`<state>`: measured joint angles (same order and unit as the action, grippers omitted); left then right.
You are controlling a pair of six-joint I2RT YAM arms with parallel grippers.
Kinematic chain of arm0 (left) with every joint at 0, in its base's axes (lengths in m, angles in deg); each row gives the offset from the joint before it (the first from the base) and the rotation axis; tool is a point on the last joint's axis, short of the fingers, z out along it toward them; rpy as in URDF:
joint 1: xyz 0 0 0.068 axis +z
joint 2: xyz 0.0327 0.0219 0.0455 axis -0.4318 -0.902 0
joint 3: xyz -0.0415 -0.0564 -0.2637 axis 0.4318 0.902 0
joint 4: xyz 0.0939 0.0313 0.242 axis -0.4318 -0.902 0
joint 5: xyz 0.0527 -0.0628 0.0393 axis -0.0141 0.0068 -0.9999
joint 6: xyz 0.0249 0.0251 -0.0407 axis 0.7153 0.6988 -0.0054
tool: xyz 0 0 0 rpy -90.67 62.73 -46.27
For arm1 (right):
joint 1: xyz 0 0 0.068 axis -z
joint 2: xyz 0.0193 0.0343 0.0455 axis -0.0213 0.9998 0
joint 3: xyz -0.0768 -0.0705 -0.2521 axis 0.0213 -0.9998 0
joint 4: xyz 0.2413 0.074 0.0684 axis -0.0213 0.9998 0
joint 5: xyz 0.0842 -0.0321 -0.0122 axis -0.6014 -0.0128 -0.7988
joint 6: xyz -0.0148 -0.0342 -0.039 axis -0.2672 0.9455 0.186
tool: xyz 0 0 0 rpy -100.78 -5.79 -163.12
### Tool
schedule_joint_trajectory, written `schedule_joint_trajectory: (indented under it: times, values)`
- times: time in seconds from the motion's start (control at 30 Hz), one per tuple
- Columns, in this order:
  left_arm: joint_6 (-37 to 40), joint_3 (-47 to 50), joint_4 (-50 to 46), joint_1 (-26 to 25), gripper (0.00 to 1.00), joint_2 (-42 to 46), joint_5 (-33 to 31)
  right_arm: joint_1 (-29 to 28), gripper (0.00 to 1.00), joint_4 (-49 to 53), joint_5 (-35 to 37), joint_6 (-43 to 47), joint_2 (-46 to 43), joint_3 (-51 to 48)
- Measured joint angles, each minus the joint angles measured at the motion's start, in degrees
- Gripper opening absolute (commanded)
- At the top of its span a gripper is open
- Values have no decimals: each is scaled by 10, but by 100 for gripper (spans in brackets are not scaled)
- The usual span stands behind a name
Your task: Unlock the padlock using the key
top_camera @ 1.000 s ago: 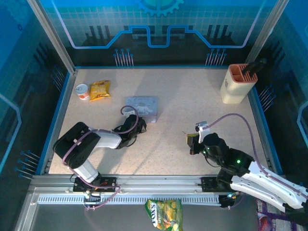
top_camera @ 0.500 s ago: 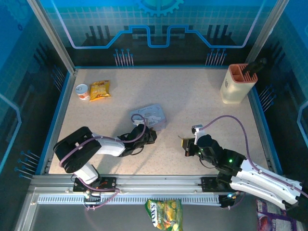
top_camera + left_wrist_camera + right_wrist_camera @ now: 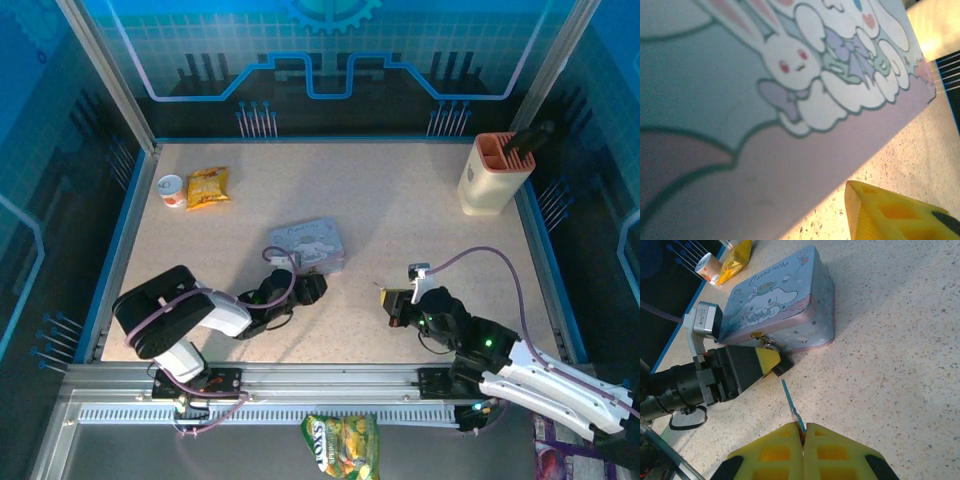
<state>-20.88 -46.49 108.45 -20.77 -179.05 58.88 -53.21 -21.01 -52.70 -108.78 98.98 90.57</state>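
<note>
The dark padlock hangs from the latch on the front of the pale blue cartoon tin box. My left gripper is half open at the padlock, with a yellow finger lying over it. In the left wrist view the tin box sits very close, with one yellow fingertip at the bottom right. The thin blue key sticks out of my right gripper, which is shut on it. Its tip points at the padlock, a short gap away. From above, the left gripper sits below the tin box, and the right gripper is to its right.
A yellow snack bag and a small cup lie at the far left. A beige holder stands at the far right corner. Another snack bag lies beyond the near rail. Bare table separates the two grippers.
The left gripper swung right and towards the near edge, dragging and turning the tin box with it. The right gripper shifted slightly, key still gripped.
</note>
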Motion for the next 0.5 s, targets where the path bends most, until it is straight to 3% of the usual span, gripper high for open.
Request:
schedule_joint_trajectory:
  times: [0.13,0.37,0.5]
  values:
    - [3,2,-58,0,54,44,-14,0,0,0,2,-2,-2,-1]
    - [9,-24,-270,-9,58,144,-75,-13,0,-1,2,-4,-9,-4]
    - [7,-59,-373,-37,60,155,-118,-19,0,-3,3,-4,-5,-5]
